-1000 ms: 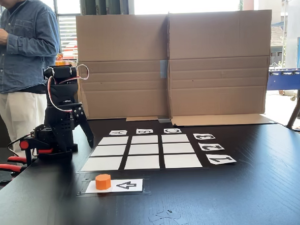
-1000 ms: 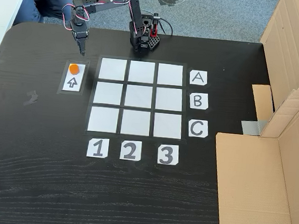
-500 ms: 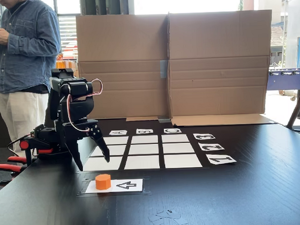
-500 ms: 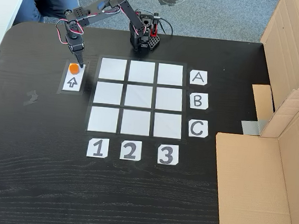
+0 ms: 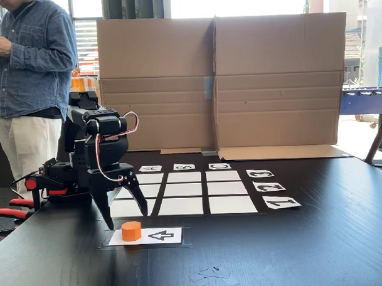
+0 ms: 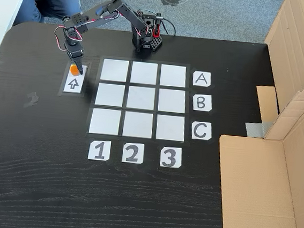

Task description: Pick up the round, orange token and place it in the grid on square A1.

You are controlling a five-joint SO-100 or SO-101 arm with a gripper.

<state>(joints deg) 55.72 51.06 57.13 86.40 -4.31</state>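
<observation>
The orange token [image 5: 131, 231] stands on the left end of a white arrow card [image 5: 160, 235] at the table's front. My gripper [image 5: 127, 220] hangs open just behind and above it, one finger on each side. From above, the gripper [image 6: 78, 71] covers only the right edge of the token [image 6: 72, 69]. The grid [image 5: 185, 190] lies beyond the card; from above, the grid [image 6: 141, 99] lies right of the card. Square A1 [image 5: 149, 206] is the near-left cell, partly behind my fingers; from above, square A1 [image 6: 115, 70] is the top-left cell, bare.
A cardboard wall [image 5: 220, 79] stands behind the grid; from above, cardboard [image 6: 277, 158] lines the right side. A person [image 5: 31, 61] stands at the left behind the arm's base [image 5: 60, 182]. Red clamps [image 5: 11, 212] grip the left table edge. Paper scraps [image 5: 211, 275] lie near the front.
The arm has reached out from its base and come down over the arrow card. The open gripper went from well behind the token to straddling it closely.
</observation>
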